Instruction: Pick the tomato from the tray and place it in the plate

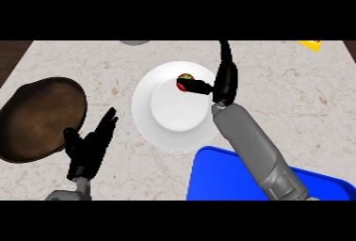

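The tomato [185, 78] sat on the white plate [160, 127], up at about 1 o'clock of the plate's centre, small, red with a green top, not held, the right hand [224, 80] open with its thumb reaching over it from the 3 o'clock side. It looked like it was already released, lying on the plate. The right forearm [257, 150] ran down toward 5 o'clock, crossing the blue tray [215, 179] at the plate's lower right, which made sense since the pick came from there. The left hand [90, 146] rested at 8 o'clock, fingers straight and apart, idle, just beside a dark brown board [42, 117] at 9 o'clock. A yellow thing [311, 44] showed at the far 2 o'clock edge.
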`<move>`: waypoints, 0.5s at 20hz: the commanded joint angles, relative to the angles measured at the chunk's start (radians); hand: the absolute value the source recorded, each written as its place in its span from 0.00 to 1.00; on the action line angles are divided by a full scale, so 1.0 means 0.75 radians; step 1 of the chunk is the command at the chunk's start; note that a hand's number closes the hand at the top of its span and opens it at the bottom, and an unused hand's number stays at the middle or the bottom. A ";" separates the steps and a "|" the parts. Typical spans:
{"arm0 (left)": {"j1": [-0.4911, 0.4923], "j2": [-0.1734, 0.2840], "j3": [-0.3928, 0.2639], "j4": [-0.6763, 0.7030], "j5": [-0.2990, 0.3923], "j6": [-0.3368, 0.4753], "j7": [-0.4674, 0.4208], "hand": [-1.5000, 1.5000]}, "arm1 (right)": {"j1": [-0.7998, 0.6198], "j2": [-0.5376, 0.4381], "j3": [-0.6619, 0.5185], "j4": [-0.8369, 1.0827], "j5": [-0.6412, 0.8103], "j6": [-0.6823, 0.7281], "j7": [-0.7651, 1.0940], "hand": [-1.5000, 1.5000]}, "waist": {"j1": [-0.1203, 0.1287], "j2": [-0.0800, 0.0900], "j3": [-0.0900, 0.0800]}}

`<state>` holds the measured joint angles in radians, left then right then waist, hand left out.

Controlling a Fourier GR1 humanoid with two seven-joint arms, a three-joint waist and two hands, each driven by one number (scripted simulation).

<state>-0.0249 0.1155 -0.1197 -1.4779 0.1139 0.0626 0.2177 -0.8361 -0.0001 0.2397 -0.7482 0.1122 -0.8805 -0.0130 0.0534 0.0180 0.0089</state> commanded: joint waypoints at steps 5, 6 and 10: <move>0.071 0.009 0.052 0.060 0.019 -0.008 -0.018 0.50 | 0.192 -0.040 -0.152 -0.083 -0.252 0.444 -0.357 0.00 | -0.061 -0.020 -0.011; 0.047 0.030 0.066 0.075 0.032 -0.031 0.011 0.50 | 0.240 -0.052 -0.110 -0.121 -0.234 0.486 -0.333 0.00 | -0.072 -0.023 -0.011; 0.041 0.017 0.072 0.073 0.021 -0.016 0.017 0.50 | 0.361 -0.146 -0.096 -0.243 -0.256 0.658 -0.345 0.00 | -0.082 -0.026 -0.012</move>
<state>0.0125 0.1233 -0.0838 -1.4835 0.1219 0.0611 0.2115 -0.6552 -0.0540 0.1635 -0.8486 -0.0519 -0.5150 -0.2386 0.0068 -0.0026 0.0078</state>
